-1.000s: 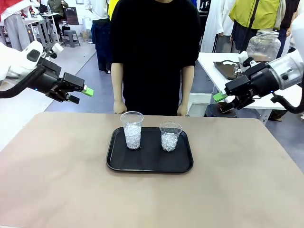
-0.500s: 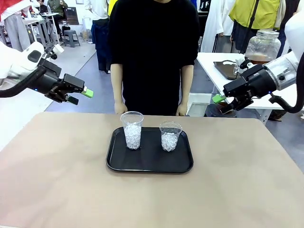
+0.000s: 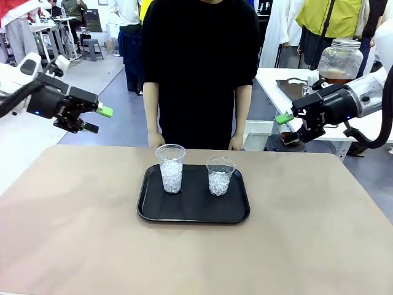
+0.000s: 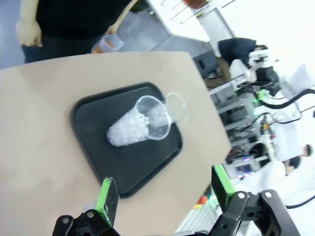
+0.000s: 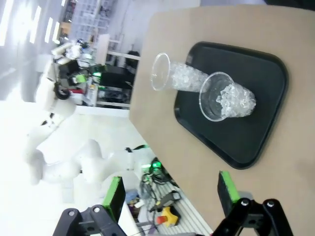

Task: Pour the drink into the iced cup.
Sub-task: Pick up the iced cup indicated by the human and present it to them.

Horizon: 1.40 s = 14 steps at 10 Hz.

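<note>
Two clear plastic cups full of ice stand on a black tray (image 3: 193,212) at the table's middle: a taller iced cup (image 3: 171,168) on the left and a shorter one (image 3: 220,176) on the right. The drink (image 3: 334,76), amber-brown, lies low in a big glass jar (image 3: 341,58) on a white table at the back right. My left gripper (image 3: 98,120) hangs open in the air beyond the table's far left corner. My right gripper (image 3: 286,129) is open too, high past the far right corner, just in front of the jar. Both wrist views look down on the cups (image 4: 140,123) (image 5: 226,98) between open fingers.
A person in black stands at the far edge behind the tray, hands (image 3: 155,140) hanging near the table edge. The tan table top (image 3: 73,233) lies bare around the tray. A dark tray (image 3: 293,89) lies on the white table beside the jar.
Both arms have barely moved: the left gripper has gone a little left and up, and the right gripper has stayed nearly in place. The cups and the tray have stayed put.
</note>
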Tool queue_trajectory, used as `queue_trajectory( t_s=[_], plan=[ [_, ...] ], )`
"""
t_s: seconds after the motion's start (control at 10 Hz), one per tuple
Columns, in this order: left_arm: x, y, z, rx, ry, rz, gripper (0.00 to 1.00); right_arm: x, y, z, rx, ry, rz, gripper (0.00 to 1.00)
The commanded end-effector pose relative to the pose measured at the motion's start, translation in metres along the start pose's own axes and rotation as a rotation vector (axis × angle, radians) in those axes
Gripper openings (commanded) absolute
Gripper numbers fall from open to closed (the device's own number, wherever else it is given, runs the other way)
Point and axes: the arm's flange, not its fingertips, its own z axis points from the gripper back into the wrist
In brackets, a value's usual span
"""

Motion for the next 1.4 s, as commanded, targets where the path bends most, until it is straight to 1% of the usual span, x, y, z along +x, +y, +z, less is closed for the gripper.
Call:
queue_trajectory(
  t_s=[0.0, 0.2, 0.3, 0.4, 0.5, 0.7, 0.9, 1.2, 1.3],
  plan=[
    [0.017, 0.022, -0.001, -0.126, -0.001, 0.057, 1.0, 0.022, -0.012, 0.01, 0.123, -0.024, -0.118, 1.0],
    [0.026, 0.04, -0.005, -0.231, 0.031, 0.137, 1.0, 0.032, -0.03, 0.013, 0.221, -0.014, -0.194, 1.0],
    [0.03, 0.052, -0.008, -0.292, 0.064, 0.175, 1.0, 0.036, -0.041, 0.013, 0.263, -0.005, -0.221, 1.0],
    [0.034, 0.061, -0.011, -0.329, 0.107, 0.21, 1.0, 0.04, -0.05, 0.015, 0.274, -0.015, -0.259, 1.0],
    [0.039, 0.067, -0.014, -0.353, 0.118, 0.232, 1.0, 0.044, -0.056, 0.016, 0.32, -0.016, -0.288, 1.0],
    [0.046, 0.077, -0.017, -0.381, 0.098, 0.257, 1.0, 0.051, -0.062, 0.018, 0.361, -0.061, -0.325, 1.0],
    [0.054, 0.087, -0.022, -0.413, 0.09, 0.293, 1.0, 0.055, -0.068, 0.017, 0.371, -0.081, -0.347, 1.0],
    [0.06, 0.092, -0.026, -0.423, 0.125, 0.293, 1.0, 0.058, -0.071, 0.018, 0.381, -0.066, -0.353, 1.0],
    [0.06, 0.089, -0.026, -0.425, 0.136, 0.269, 1.0, 0.056, -0.07, 0.018, 0.376, -0.059, -0.351, 1.0]
  ],
)
